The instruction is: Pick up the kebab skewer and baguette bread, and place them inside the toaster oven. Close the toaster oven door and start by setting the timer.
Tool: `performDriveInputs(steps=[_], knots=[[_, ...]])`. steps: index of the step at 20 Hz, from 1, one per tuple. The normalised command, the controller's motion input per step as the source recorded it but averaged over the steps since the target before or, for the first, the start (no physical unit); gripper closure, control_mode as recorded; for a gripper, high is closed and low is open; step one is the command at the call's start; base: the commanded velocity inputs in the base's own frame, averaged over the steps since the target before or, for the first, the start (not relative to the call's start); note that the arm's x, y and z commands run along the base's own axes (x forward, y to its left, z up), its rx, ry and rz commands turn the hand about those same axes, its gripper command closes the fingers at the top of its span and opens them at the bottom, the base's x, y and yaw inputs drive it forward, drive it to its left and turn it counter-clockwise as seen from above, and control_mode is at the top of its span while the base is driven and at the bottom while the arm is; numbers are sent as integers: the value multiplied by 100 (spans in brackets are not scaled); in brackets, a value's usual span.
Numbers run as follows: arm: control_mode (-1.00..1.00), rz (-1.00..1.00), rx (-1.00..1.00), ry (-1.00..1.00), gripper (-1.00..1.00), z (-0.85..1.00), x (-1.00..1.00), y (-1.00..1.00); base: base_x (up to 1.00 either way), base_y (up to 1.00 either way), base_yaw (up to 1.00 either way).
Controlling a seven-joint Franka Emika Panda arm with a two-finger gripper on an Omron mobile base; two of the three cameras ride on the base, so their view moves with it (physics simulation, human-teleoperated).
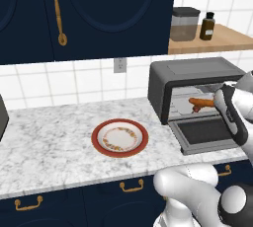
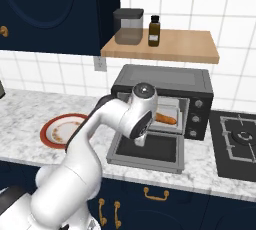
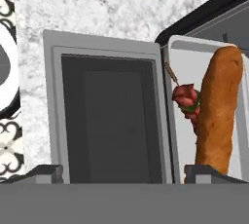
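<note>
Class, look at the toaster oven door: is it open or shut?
Open. The toaster oven door lies folded down flat on the counter, exposing the baguette bread and kebab skewer inside the toaster oven.

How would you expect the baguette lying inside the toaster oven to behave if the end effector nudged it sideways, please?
The baguette bread is smooth and cigar-shaped, so it would probably roll rather than slide. It looks stiff, holding one straight line along its length, so it should move as one piece. The kebab skewer lies close beside it and would likely be pushed along or stop the roll.
</note>
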Motion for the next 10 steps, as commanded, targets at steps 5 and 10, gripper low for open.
performDriveInputs(steps=[5,10], knots=[[-100,-15,22,31,-100,-2,-36,1,0,0,0],[-100,-71,6,6,-100,-1,-63,0,0,0,0]])
